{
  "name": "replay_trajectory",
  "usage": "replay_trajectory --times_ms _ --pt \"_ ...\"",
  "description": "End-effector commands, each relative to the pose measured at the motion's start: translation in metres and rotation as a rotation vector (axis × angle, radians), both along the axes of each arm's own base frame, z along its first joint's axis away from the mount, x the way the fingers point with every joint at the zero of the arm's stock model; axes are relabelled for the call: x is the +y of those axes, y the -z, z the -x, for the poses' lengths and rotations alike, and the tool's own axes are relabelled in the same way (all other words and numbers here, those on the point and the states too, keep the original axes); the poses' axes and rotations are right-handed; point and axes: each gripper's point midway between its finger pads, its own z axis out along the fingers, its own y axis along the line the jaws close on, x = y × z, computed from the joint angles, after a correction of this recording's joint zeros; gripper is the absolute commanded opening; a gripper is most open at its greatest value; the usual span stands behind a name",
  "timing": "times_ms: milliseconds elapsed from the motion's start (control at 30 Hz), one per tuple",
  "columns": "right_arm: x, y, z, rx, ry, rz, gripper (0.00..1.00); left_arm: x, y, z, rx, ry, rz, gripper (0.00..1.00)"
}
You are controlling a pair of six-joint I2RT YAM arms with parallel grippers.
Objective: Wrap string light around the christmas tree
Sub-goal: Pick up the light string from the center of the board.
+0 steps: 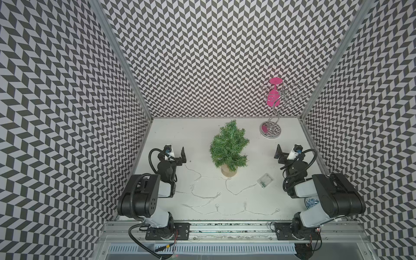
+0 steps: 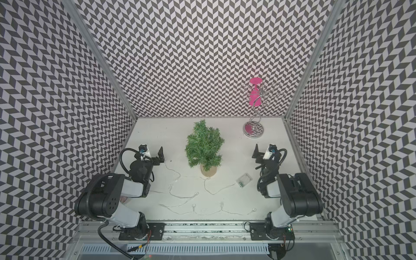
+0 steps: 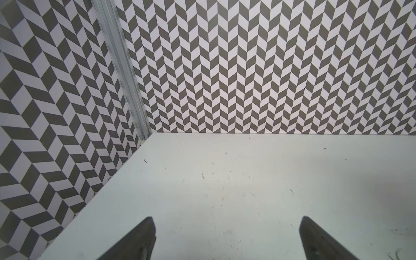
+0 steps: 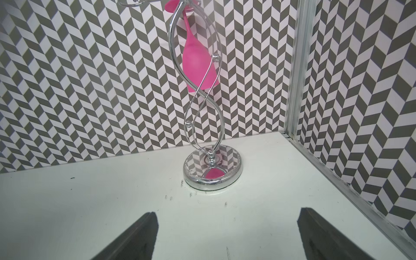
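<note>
The christmas tree [image 1: 228, 148] [image 2: 203, 147], small and green on a pale wooden base, stands upright mid-table in both top views. The string light [image 1: 218, 193] [image 2: 196, 193] lies loose on the white table in front of it, in loops that run from near the left arm to its clear battery box [image 1: 265, 180] [image 2: 243, 180] right of the tree base. None of it is on the tree. My left gripper [image 1: 182, 155] [image 2: 161, 154] [image 3: 227, 219] is open left of the tree, holding nothing. My right gripper [image 1: 278, 152] [image 2: 256, 152] [image 4: 227, 213] is open right of the tree, also holding nothing.
A silver curly wire rack [image 1: 271, 130] [image 4: 212, 173] with a pink glass [image 1: 273, 96] [image 4: 198, 63] hanging upside down stands at the back right, ahead of the right gripper. Chevron-patterned walls enclose the table on three sides. A blue-patterned dish [image 1: 311, 203] peeks out behind the right arm.
</note>
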Motion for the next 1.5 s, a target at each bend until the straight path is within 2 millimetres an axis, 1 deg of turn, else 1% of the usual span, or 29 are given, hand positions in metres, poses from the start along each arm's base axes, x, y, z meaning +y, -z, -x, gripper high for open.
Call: replay_trajectory --times_ms 0,1367,1433,1467 --pt "0.0018 -0.0080 0.0004 -0.038 -0.004 0.008 0.99 -0.0030 -0.0020 -0.0016 -0.007 0.012 -0.002 1.00" --pt "0.0021 -0.0077 0.0004 -0.037 -0.005 0.007 0.99 -0.0024 -0.0028 -0.0020 -0.007 0.011 -0.001 1.00" --pt "0.0019 -0.0080 0.0004 -0.037 -0.005 0.007 0.99 -0.0060 -0.0051 -0.0037 -0.011 0.030 -0.007 1.00" --pt "0.0015 -0.0041 0.0042 -0.028 -0.005 0.008 0.99 -0.0089 -0.0065 -0.0061 0.004 0.044 -0.013 1.00"
